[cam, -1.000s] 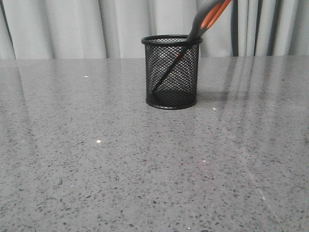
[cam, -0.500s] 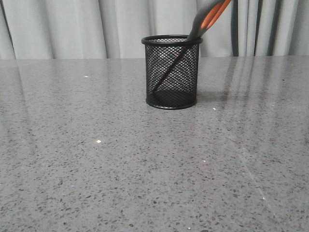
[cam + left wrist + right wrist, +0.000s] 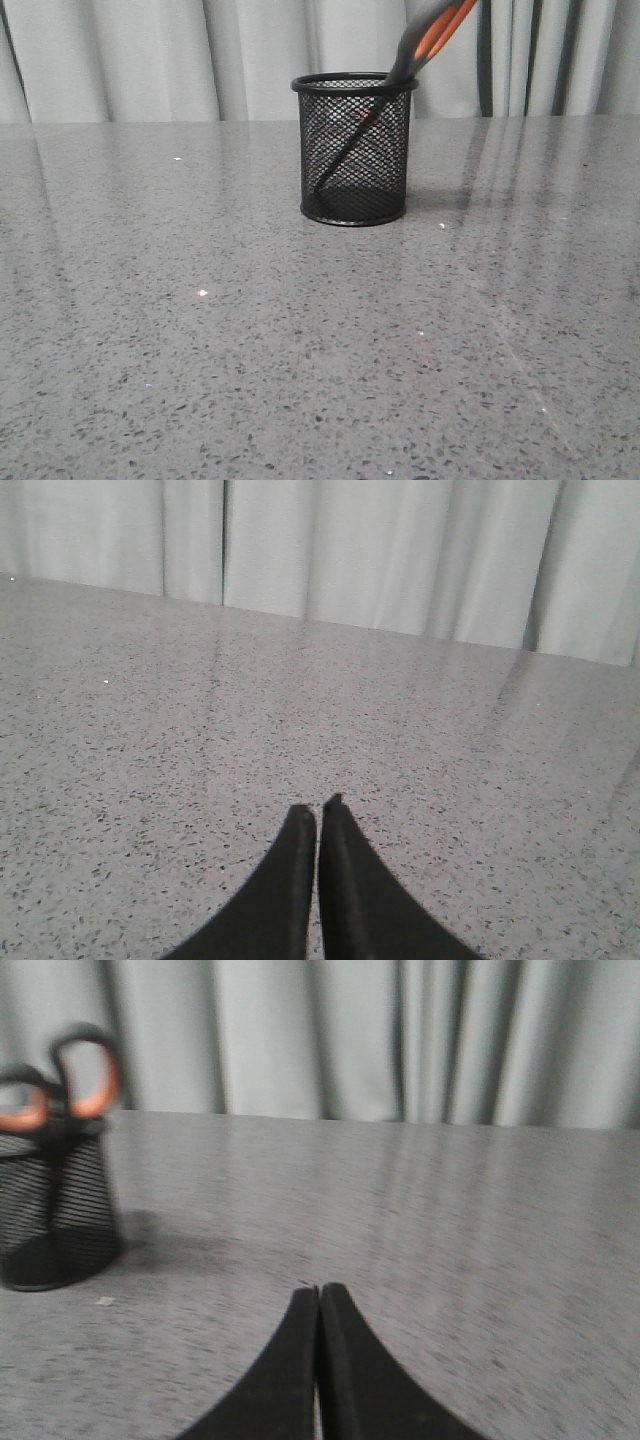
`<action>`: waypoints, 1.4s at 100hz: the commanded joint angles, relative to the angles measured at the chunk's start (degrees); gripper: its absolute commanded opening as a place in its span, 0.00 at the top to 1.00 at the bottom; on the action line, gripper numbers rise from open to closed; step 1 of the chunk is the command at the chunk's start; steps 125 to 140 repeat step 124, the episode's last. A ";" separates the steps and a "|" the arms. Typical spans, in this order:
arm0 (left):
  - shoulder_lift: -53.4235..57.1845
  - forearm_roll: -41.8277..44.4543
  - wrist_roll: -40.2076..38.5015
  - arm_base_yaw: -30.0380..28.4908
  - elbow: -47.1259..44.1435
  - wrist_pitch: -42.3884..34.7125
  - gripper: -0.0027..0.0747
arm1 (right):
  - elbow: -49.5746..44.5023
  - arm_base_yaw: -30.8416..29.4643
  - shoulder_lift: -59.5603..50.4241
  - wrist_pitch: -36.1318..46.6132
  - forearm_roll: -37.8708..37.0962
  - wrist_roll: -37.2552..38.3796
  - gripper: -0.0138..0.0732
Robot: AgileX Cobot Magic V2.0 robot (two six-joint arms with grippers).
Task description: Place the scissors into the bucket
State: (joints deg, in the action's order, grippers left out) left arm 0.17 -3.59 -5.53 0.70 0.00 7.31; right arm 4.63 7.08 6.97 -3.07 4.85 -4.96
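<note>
The bucket (image 3: 354, 150) stands on the table (image 3: 200, 330) ahead of me, toward the far edge, with the curtain (image 3: 150, 55) behind it. The scissors (image 3: 400, 70) sit in it, blades down, leaning right, handles above the rim.

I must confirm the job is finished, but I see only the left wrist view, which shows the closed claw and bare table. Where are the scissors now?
Observer: The scissors stand in the bucket, blades down and leaning, handles above the rim.
Operator: Is the right claw holding them?
Observer: No. The right claw is shut on nothing, over the table, apart from the bucket.
Operator: Is the bucket upright?
Observer: Yes, in the front view it stands upright on its base.
</note>
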 commanded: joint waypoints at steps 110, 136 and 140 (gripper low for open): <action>1.42 -0.57 -0.57 0.39 -2.29 -4.31 0.99 | -5.75 -4.64 -8.82 -2.08 -6.32 4.96 0.93; 1.42 -0.57 -0.57 0.39 -2.29 -4.31 0.99 | -5.75 -4.64 -8.82 -2.08 -6.32 4.96 0.93; 1.42 -0.57 -0.57 0.39 -2.29 -4.31 0.99 | -5.75 -4.64 -8.82 -2.08 -6.32 4.96 0.93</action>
